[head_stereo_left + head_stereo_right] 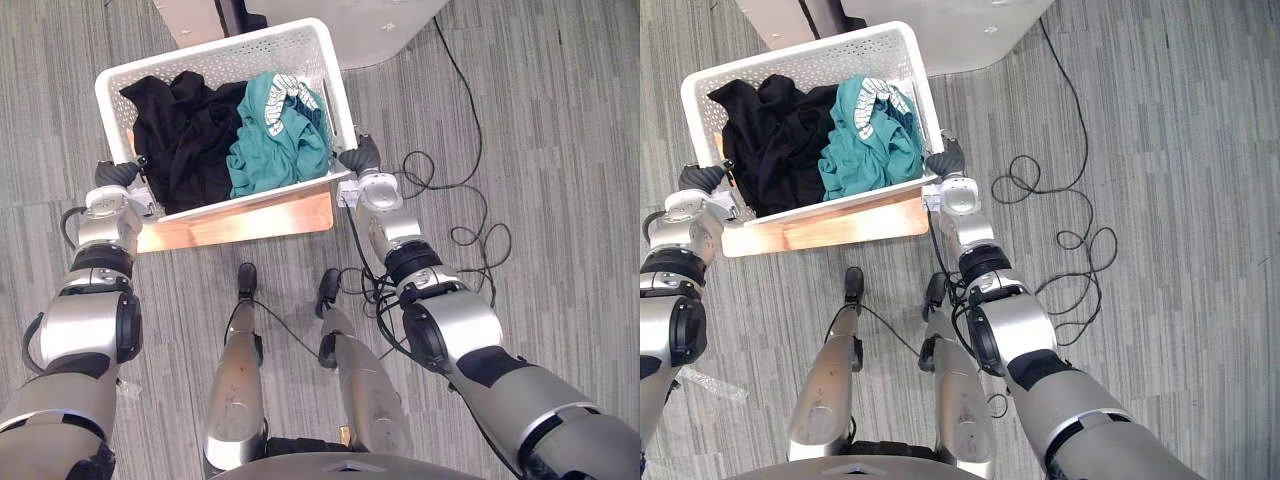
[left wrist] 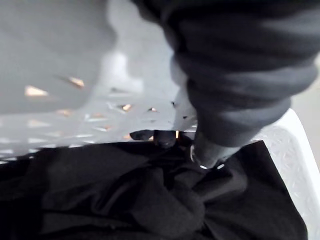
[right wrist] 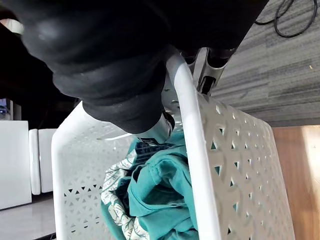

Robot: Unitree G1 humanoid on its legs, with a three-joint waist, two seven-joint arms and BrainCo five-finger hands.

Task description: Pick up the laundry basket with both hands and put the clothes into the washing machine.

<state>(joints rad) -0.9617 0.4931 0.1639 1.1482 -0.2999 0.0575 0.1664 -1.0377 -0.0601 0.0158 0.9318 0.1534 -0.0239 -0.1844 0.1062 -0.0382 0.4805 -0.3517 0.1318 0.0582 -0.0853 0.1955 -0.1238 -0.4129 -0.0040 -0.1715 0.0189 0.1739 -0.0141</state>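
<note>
Gripping noted on both sides.

- Laundry basket (image 1: pixel 212 50): white, perforated walls, upright, directly in front of the robot. It sits over a light wooden board (image 1: pixel 240 222) on the grey striped floor (image 1: pixel 540 120). Whether its base rests on the board or is held just clear of it cannot be told.
- Contents, 2 heaps, both inside the basket. Black clothes (image 1: pixel 185 130) fill the robot's left half. A teal garment (image 1: pixel 275 140) with a pale patterned lining fills the right half, bunched against the right wall and rising about level with the rim. The 2 heaps touch along the middle.
- Right hand (image 1: pixel 362 158): at the near right corner of the basket. The right wrist view shows the rim running through the hand: silver fingers (image 3: pixel 209 75) lie down the outside of the wall, and the dark ribbed cover sits over the top edge, just above the teal garment. Hand is clamped on the rim.
- Left hand (image 1: pixel 118 176): at the near left corner, against the basket's wall beside the black clothes. It is clamped on the rim.
- White appliance (image 1: pixel 380 30): stands just beyond the basket's far wall.
</note>
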